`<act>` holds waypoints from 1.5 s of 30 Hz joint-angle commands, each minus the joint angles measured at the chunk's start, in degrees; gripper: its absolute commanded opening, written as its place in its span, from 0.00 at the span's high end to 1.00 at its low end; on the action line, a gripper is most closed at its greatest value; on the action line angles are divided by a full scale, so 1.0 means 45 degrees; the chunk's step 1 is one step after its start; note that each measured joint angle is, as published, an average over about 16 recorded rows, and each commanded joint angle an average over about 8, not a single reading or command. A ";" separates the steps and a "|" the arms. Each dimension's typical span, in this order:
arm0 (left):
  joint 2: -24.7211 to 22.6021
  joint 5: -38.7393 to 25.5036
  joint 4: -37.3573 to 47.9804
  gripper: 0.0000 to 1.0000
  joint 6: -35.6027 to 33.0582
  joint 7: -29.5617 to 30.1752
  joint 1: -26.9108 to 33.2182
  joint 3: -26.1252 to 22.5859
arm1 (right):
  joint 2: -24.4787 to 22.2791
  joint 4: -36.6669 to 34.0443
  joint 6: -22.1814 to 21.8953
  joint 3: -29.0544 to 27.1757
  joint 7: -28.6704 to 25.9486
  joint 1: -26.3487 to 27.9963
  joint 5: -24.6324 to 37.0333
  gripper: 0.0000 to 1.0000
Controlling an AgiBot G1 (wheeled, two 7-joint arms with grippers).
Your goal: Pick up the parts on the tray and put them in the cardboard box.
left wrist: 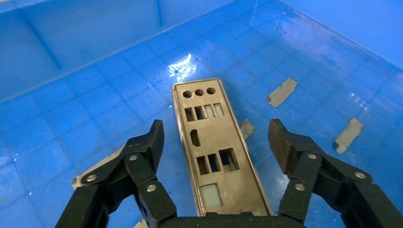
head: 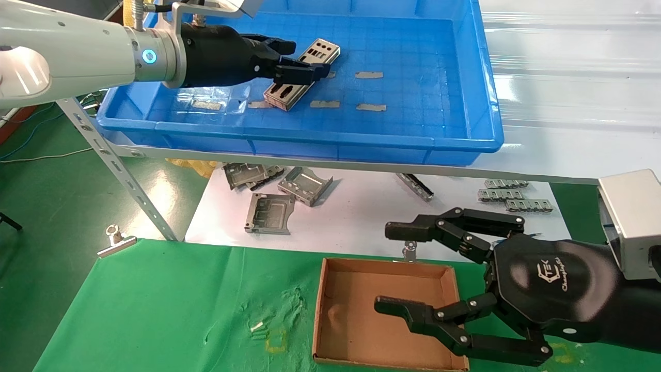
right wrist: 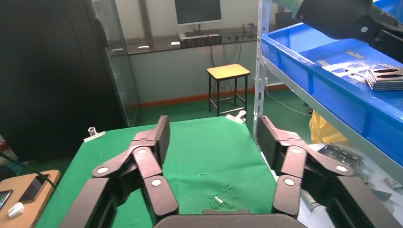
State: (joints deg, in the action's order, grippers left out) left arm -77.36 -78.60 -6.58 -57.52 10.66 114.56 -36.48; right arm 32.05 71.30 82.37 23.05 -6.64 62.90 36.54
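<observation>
The parts [head: 289, 92] lie as a small stack of silver-grey punched plates on the floor of the blue tray [head: 310, 137], near its middle. In the left wrist view the top plate [left wrist: 216, 152] runs lengthwise between the fingers. My left gripper [head: 310, 59] [left wrist: 217, 140] is open and straddles the plate with a gap on each side. The cardboard box [head: 351, 310] sits on the green cloth below and holds nothing I can see. My right gripper [head: 387, 267] [right wrist: 211, 137] hangs open over the box's right side, holding nothing.
Small grey tape strips [head: 369, 75] lie on the tray floor. Under the shelf, folded metal brackets [head: 268, 212] and strips [head: 516, 199] rest on a white sheet. A slanted shelf brace [head: 119, 165] and a binder clip [head: 116, 240] stand left of the box.
</observation>
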 commanded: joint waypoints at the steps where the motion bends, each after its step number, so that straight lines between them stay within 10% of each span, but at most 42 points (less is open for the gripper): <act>1: 0.0005 0.0018 -0.0047 1.00 0.0075 0.0057 -0.0033 -0.0032 | 0.0000 0.0000 0.0000 0.0000 0.0000 0.0000 0.0000 0.00; 45: 0.0250 0.0865 0.0120 1.00 -0.0567 0.0106 0.0433 -0.0144 | 0.0000 0.0000 0.0000 0.0001 0.0000 0.0000 -0.0001 0.00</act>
State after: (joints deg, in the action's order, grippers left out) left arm -75.92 -74.55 -6.11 -61.06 10.84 116.64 -37.01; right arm 32.05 71.30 82.37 23.05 -6.64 62.90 36.54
